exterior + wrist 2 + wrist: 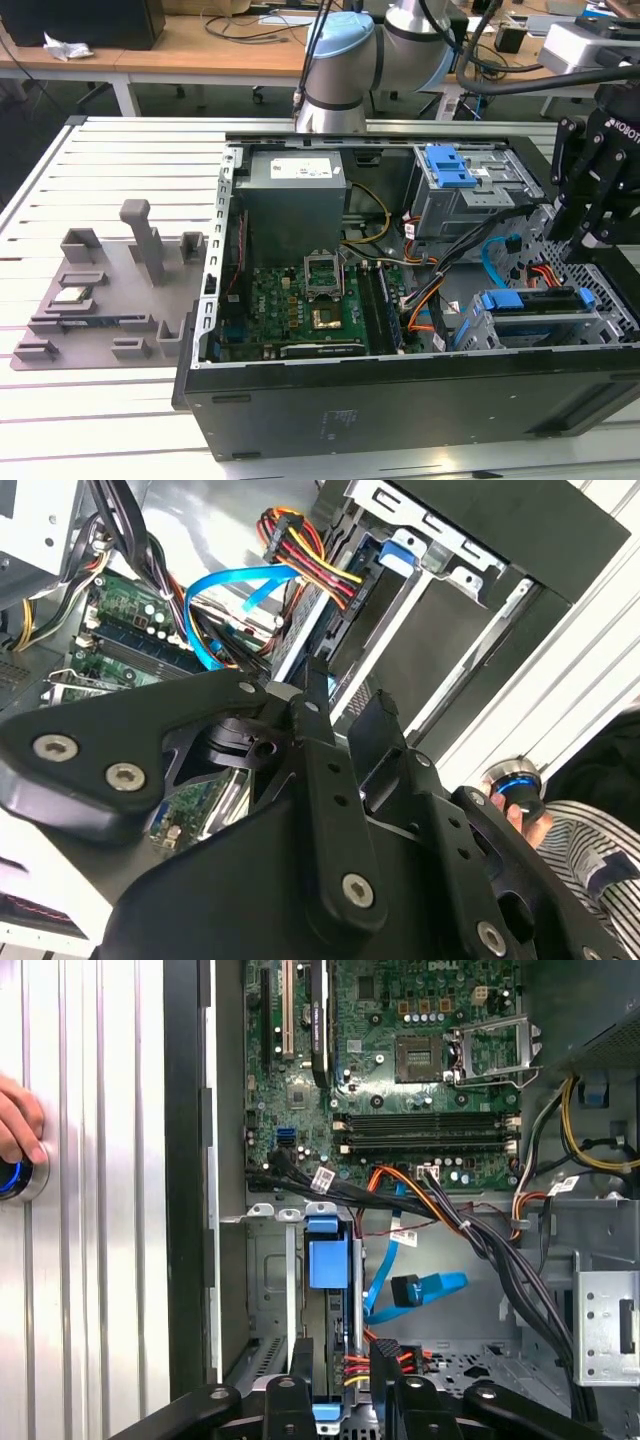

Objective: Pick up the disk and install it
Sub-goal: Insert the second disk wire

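**Gripper over disk, pre-grasp**

Exterior view: gripper (582, 235) hovers at 3 o'clock, fingers apart w/ a narrow gap, holding nothing. Disk (535, 305) sits at 4 o'clock in its bay (605, 325) (blue rails showing). Step, I judge: approach for pick. Grasp needs fingers squared to rails, clear of cables (500, 262).

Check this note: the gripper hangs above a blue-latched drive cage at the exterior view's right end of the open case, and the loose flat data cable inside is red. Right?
Not quite. The flat data cable is blue, not red, as the first wrist view shows. The rest stands: the gripper hangs above a blue-latched drive cage at the exterior view's right end of the open case.
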Controlling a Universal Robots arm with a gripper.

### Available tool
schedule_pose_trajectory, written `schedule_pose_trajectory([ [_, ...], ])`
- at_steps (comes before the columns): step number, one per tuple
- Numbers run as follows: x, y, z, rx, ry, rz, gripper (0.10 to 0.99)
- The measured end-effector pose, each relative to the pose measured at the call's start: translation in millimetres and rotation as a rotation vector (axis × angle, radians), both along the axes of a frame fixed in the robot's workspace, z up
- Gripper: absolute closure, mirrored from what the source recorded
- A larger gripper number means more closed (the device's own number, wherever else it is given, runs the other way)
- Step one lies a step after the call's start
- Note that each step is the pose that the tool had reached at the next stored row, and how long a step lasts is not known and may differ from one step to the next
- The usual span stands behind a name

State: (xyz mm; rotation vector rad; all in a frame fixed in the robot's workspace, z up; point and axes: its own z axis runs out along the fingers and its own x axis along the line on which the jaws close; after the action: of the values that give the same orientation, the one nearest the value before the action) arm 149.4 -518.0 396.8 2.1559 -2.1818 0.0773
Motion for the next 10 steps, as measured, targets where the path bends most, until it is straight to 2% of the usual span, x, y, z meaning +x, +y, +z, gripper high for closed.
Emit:
schedule_pose_trajectory([
  [10,-18.9,1.6,0.0,0.000,0.0000,0.000,0.725],
])
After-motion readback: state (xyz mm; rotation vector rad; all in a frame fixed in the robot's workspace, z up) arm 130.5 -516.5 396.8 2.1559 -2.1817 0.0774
